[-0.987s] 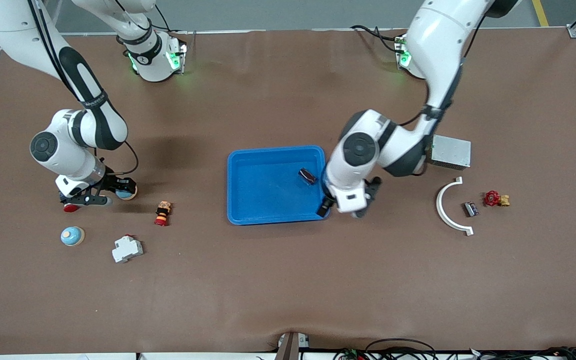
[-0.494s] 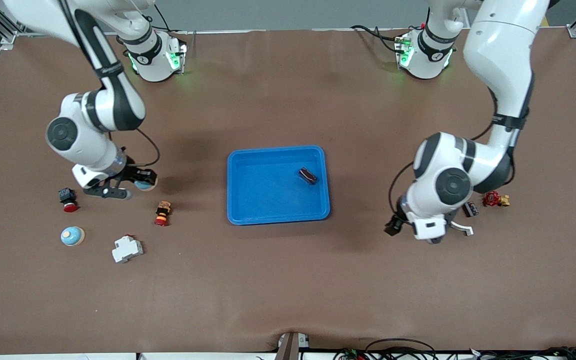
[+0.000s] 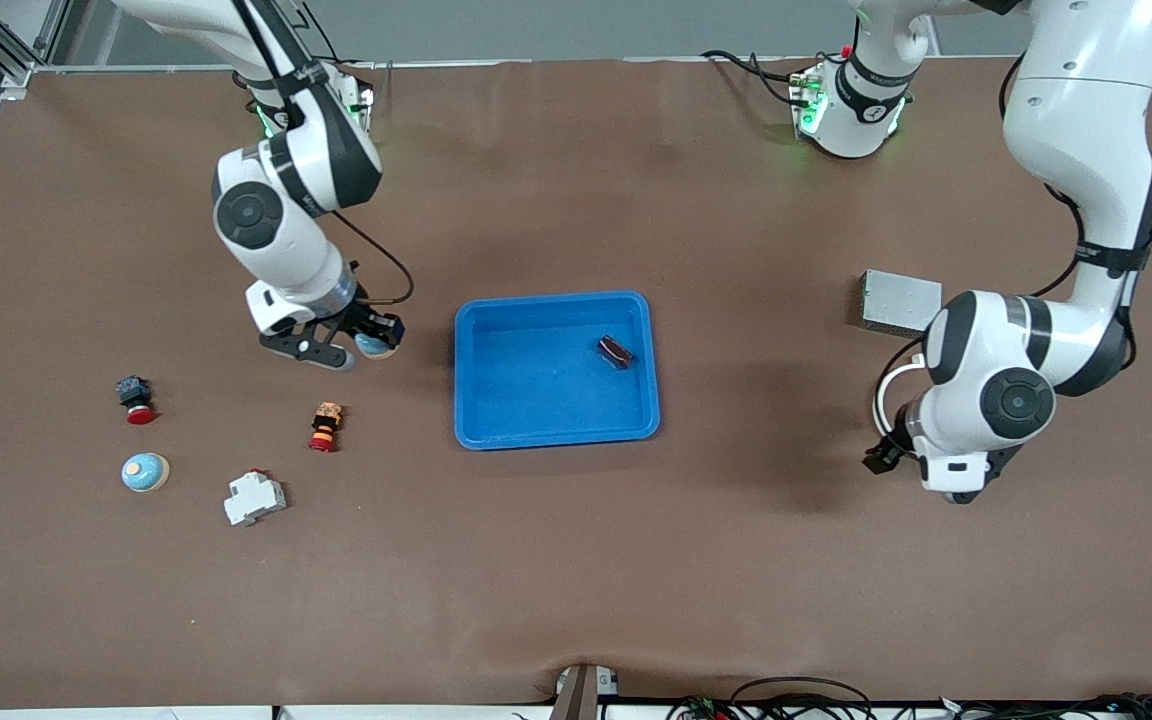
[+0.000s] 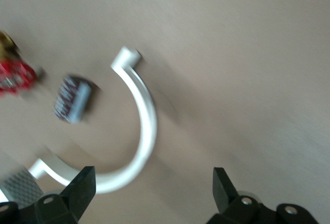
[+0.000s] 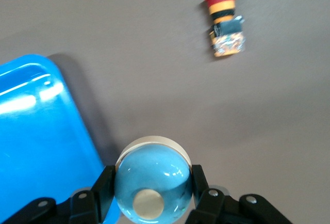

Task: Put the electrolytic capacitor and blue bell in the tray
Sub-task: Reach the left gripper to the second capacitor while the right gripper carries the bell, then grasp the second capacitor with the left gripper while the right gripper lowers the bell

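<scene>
Front view: right gripper (image 3: pixel 364 347) is up over the brown surface (image 3: pixel 576 560) just beside the blue tray (image 3: pixel 472 400), at its right-arm end, fingers pinching a blue bell (image 3: pixel 373 344). A dark capacitor (image 3: pixel 616 351) lies inside the tray near its left-arm wall. A second blue bell (image 3: pixel 145 471) sits on the surface toward the right arm's end, near a white breaker (image 3: pixel 254 497). Left gripper (image 3: pixel 926 470) is over the surface near a grey metal box (image 3: pixel 900 302).

Left wrist view: fingers (image 4: pixel 223 185) spread wide, nothing between them; below lies a white curved bracket (image 4: pixel 143 126).

Right wrist view: fingers (image 5: pixel 105 182) clamp the bell's dome, tray rim (image 5: pixel 77 115) alongside, a red-capped push button (image 5: pixel 225 21) apart on the surface.
</scene>
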You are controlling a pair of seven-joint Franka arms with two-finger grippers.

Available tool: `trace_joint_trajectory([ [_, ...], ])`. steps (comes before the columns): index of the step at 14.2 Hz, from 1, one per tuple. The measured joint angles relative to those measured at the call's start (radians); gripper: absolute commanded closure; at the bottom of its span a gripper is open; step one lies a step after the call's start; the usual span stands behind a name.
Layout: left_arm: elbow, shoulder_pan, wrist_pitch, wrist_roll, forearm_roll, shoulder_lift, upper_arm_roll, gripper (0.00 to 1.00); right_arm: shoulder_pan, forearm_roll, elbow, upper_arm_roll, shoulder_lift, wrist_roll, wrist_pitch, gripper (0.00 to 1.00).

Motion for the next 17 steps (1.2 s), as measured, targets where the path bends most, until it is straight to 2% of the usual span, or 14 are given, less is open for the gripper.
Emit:
trace_joint_trajectory([
  [1,-0.005,0.025,0.000,0.048,0.011,0.000,0.000,0.02,0.020,0.000,0.006,0.000,0.004,0.037,0.000,1.00],
  [2,-0.011,0.051,0.000,0.098,0.013,0.000,0.000,0.15,0.041,0.000,0.014,0.000,0.011,0.075,0.000,1.00],
  [4,-0.026,0.089,0.000,0.179,0.014,0.000,0.000,0.20,0.089,0.000,0.043,0.000,0.037,0.153,0.000,1.00],
  [6,-0.049,0.108,0.001,0.236,0.015,0.001,0.000,0.33,0.138,0.000,0.088,-0.001,0.082,0.220,0.000,1.00],
  [9,-0.079,0.113,0.001,0.273,0.018,0.003,0.000,0.33,0.188,0.000,0.163,-0.001,0.166,0.297,0.000,1.00],
  [12,-0.102,0.123,0.002,0.274,0.076,0.004,0.000,0.34,0.220,0.000,0.212,-0.001,0.235,0.345,0.004,1.00],
  [17,-0.115,0.131,0.048,0.274,0.116,0.026,-0.001,0.46,0.246,0.001,0.270,-0.001,0.323,0.395,0.006,1.00],
])
